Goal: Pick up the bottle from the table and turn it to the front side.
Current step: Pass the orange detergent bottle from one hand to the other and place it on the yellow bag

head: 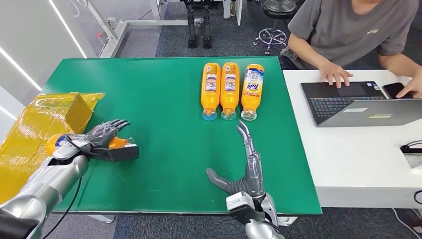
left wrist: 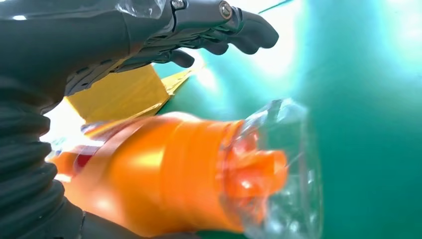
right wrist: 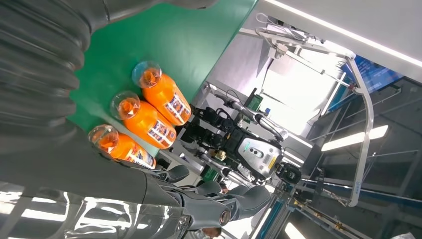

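Observation:
An orange bottle with a clear cap lies on its side at the left of the green table. My left hand is around it: the thumb lies on its near side, and the fingers stretch out over it without closing on it. The bottle's orange body looks blurred in the left wrist view. My right hand is held up open near the table's front edge. Its fingers point toward three orange bottles, with nothing held.
Three orange bottles lie side by side at the table's far right, caps toward me, also seen as a row. A yellow box stands at the left. A person works at a laptop on the white table.

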Tool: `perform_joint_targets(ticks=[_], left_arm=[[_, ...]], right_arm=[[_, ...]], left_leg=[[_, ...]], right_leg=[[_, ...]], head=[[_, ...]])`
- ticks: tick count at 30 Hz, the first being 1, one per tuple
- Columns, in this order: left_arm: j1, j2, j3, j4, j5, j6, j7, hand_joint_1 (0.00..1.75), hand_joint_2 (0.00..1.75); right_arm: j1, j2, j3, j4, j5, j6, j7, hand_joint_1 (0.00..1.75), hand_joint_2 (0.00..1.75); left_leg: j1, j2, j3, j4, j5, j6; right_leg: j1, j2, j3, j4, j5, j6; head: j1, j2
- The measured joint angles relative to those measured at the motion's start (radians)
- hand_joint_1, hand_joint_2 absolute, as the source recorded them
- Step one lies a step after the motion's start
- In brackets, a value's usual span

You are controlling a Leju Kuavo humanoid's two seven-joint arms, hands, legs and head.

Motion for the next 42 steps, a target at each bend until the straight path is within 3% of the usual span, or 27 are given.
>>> perform_joint_targets(ticks=[13, 21, 34, 42], left_arm=[[0.09, 0.068, 0.045, -0.046, 0.037, 0.08, 0.02, 0.0, 1.75], [0.207, 0.119, 0.145, -0.215, 0.04, 0.092, 0.022, 0.0, 1.75], [0.248, 0.136, 0.295, -0.447, 0.137, 0.023, -0.05, 0.0, 1.75], [0.306, 0.129, 0.388, -0.644, 0.392, -0.057, -0.129, 0.0, 1.75]], right_arm=[[0.004, 0.0, 0.0, -0.003, 0.018, 0.002, 0.007, 0.0, 1.75], [0.016, 0.0, -0.001, -0.017, 0.034, 0.016, 0.02, 0.0, 1.75], [0.036, 0.0, -0.002, -0.02, 0.039, 0.02, 0.024, 0.0, 1.75], [0.036, 0.0, -0.002, -0.01, 0.02, 0.036, 0.01, 0.0, 1.75]], left_leg=[[0.0, 0.002, 0.0, 0.0, 0.0, 0.0], [0.0, 0.002, 0.0, 0.0, 0.0, 0.0], [0.0, 0.002, 0.0, 0.0, 0.0, 0.0], [0.0, 0.002, -0.001, 0.0, 0.0, 0.0]], right_leg=[[0.0, 0.002, 0.0, 0.0, 0.0, 0.0], [0.0, 0.002, -0.001, 0.0, 0.0, 0.0], [0.0, 0.002, -0.001, 0.0, 0.0, 0.0], [0.0, 0.002, -0.001, 0.0, 0.0, 0.0]], head=[[0.0, 0.0], [0.0, 0.0], [0.0, 0.0], [0.0, 0.0]])
